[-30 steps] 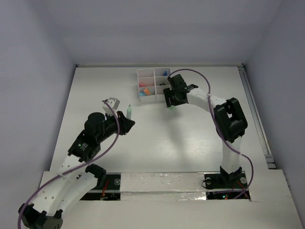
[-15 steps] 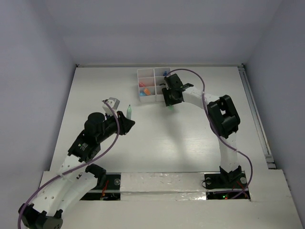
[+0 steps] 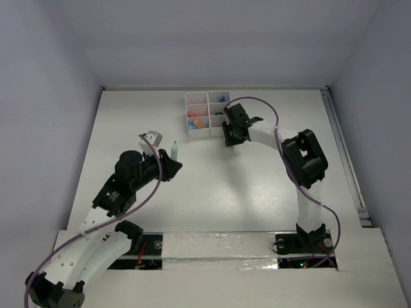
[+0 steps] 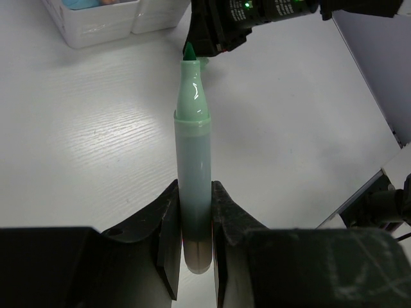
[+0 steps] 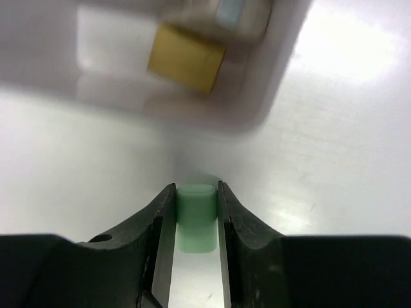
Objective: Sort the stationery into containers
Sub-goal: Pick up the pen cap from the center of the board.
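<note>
Left fingers (image 4: 173, 196): narrow, clamped on the lower barrel of the pale-green marker (image 4: 192, 147), one pad on each side of it.
Pale-green marker: uncapped, with its dark green tip bare. In the top view it points toward about 12 o'clock. It sits at roughly 7 o'clock from the organiser box (image 3: 186, 96) and well apart from it.
Right fingers (image 5: 166, 202): narrow, one on each side of the green piece (image 5: 196, 221), their inner faces against its two sides.
Green piece: small, pale green, with rounded corners. It lies on the desk (image 3: 257, 186) just beside the box's near wall. In the top view it is at about 5 o'clock from the box's centre.
Organiser box: white, with six square compartments in two columns. It stands at 12 o'clock on the desk, close to the far edge.
Box contents: orange bits (image 3: 198, 120) are in the left column and a blue item (image 3: 221, 98) is in the far right compartment. In the right wrist view, a tan block (image 5: 186, 64) lies in a compartment next to the near wall, though it is blurred.
Hidden part: the right arm covers at most the edge of the right column in the top view, so I can still see into its compartments.
</note>
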`<state>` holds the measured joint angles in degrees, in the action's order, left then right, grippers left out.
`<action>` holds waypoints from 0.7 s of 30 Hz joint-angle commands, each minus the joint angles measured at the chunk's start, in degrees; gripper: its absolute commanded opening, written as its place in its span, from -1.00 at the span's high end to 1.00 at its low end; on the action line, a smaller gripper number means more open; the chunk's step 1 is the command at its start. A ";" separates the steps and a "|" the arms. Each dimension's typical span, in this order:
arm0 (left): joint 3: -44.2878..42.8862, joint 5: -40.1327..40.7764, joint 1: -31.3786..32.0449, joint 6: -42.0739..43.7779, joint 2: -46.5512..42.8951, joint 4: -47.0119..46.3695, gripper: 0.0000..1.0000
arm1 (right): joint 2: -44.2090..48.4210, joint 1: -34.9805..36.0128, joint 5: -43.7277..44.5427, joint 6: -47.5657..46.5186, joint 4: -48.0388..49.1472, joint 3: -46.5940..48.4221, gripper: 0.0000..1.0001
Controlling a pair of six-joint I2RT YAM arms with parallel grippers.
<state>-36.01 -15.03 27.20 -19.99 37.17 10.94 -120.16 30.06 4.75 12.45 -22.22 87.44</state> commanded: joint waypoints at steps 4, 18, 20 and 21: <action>-0.82 -1.15 -0.75 0.92 0.62 -2.68 1.00 | 18.35 0.78 -16.23 10.28 14.72 -12.36 0.97; -0.73 -1.41 -0.75 0.92 3.35 -2.68 1.00 | 23.13 12.82 -20.39 34.74 47.96 -14.06 1.00; -0.82 -1.67 -0.75 0.92 3.79 -2.77 1.00 | 21.99 13.35 -21.63 37.02 49.98 -13.70 1.00; -0.82 -1.67 -0.75 0.92 3.96 -2.77 1.00 | 21.81 14.14 -21.72 37.21 50.86 -13.52 1.00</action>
<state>-36.01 -15.64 26.87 -19.94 40.80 10.90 -97.01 43.66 -15.66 44.38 20.25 71.66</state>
